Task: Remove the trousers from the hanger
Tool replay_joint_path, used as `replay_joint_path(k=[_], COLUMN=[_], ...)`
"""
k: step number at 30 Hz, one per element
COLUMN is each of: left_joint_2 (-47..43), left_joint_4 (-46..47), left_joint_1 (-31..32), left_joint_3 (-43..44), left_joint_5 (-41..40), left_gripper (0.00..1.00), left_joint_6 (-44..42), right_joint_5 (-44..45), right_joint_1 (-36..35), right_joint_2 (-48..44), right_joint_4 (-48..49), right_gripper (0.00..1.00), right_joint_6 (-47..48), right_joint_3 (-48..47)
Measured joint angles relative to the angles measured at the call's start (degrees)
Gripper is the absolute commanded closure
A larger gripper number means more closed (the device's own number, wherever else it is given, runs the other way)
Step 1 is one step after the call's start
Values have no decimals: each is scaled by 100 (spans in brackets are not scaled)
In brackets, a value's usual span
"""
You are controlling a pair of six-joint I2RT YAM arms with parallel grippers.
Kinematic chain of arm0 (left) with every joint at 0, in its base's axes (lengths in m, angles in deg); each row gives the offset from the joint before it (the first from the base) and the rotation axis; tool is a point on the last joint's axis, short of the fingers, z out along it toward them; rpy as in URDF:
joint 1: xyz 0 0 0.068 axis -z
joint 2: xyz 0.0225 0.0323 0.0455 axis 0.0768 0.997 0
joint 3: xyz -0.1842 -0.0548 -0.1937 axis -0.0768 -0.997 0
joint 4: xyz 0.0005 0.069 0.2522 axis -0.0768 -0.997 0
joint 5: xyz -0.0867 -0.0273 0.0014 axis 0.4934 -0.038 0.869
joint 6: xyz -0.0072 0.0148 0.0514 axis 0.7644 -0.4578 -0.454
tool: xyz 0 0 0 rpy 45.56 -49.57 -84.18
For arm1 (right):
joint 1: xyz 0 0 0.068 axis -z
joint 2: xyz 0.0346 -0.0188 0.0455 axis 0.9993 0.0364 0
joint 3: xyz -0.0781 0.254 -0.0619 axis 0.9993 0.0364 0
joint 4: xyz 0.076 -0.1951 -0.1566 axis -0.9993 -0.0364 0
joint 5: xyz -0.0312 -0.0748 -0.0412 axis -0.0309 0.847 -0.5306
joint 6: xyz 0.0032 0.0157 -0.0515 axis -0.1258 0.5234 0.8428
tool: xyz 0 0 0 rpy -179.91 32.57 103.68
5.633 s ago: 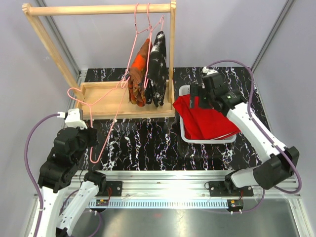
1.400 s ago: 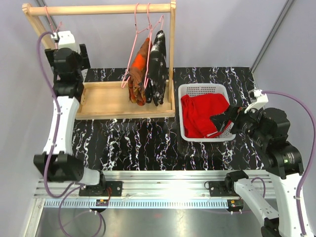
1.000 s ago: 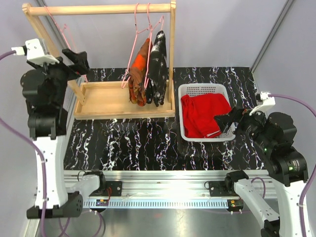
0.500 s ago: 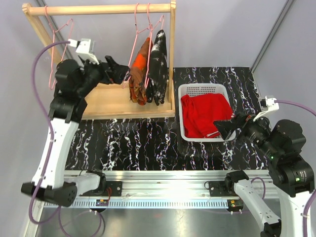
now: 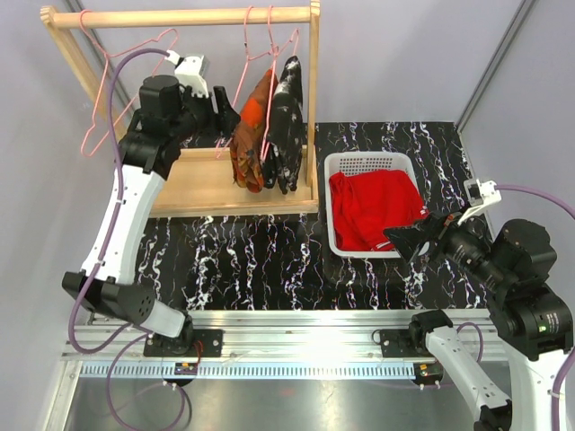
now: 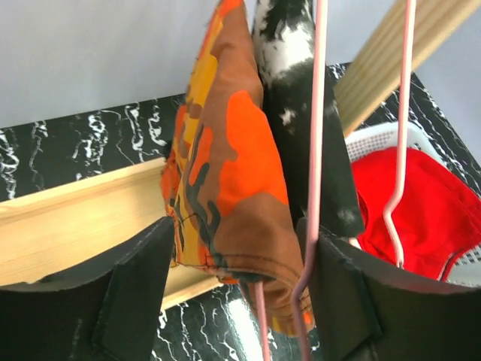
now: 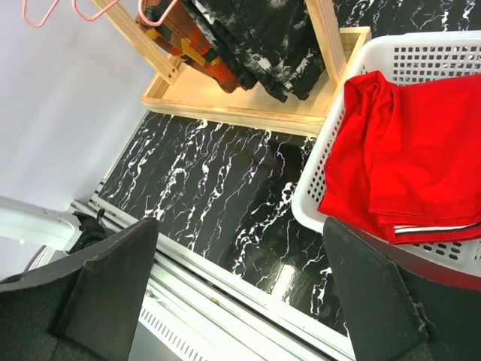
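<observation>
Two pairs of trousers hang on pink hangers from the wooden rail: an orange-brown patterned pair [image 5: 248,130] and a black, white-splashed pair [image 5: 288,112]. My left gripper [image 5: 225,115] is raised at the patterned pair. In the left wrist view the lower end of the patterned trousers [image 6: 225,173] and a pink hanger wire [image 6: 313,188] lie between my left gripper's [image 6: 237,233] partly open jaws. The red trousers [image 5: 370,205] lie in the white basket [image 5: 332,235]. My right gripper [image 5: 415,239] hovers open and empty over the basket's near right corner.
An empty pink hanger [image 5: 115,76] hangs at the rail's left end. The wooden rack's base tray [image 5: 184,184] sits on the black marbled table [image 5: 260,260]. The rack's right post [image 5: 314,99] stands just to the right of the black trousers, close to the basket.
My left arm swung right from the rail's left end to the patterned trousers, and its jaws narrowed around them. The empty hanger stays on the rail. My right gripper drew back and up.
</observation>
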Motion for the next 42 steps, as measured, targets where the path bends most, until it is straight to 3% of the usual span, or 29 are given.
replay_joint_path(k=[2, 3, 6, 8, 12, 13, 29, 36, 42], left_joint_2=[188, 289, 612, 769, 931, 951, 240, 195, 48], left_joint_4=[-136, -203, -323, -380, -538, -540, -540, -568, -745], left_joint_1=[70, 116, 240, 299, 358, 374, 420, 411, 411], left_joint_3=[308, 457, 892, 1034, 1108, 1145, 737, 1115, 1143], left_joint_5=[-151, -212, -337, -380, -455, -487, -1521, -1716, -1971], left_gripper=[40, 46, 49, 59, 96, 100, 100, 100, 100], left_joint_6=[-59, -107, -192, -208, -208, -212, 354, 448, 573], right_joint_5=[-46, -66, -85, -103, -188, -195, -693, -1088, -1838], right_joint_1=[0, 0, 0, 0, 0, 0, 0, 0, 0], right_joint_2=[-7, -15, -44, -57, -57, -59, -155, -177, 588], right_joint_4=[0, 0, 0, -15, -59, -70, 299, 1626, 3130], right_gripper=[1, 1, 0, 1, 1, 1, 0, 1, 0], right_joint_6=[0, 0, 4, 9, 28, 35, 90, -350, -612], right_joint_3=[0, 2, 20, 33, 33, 33, 105, 776, 901])
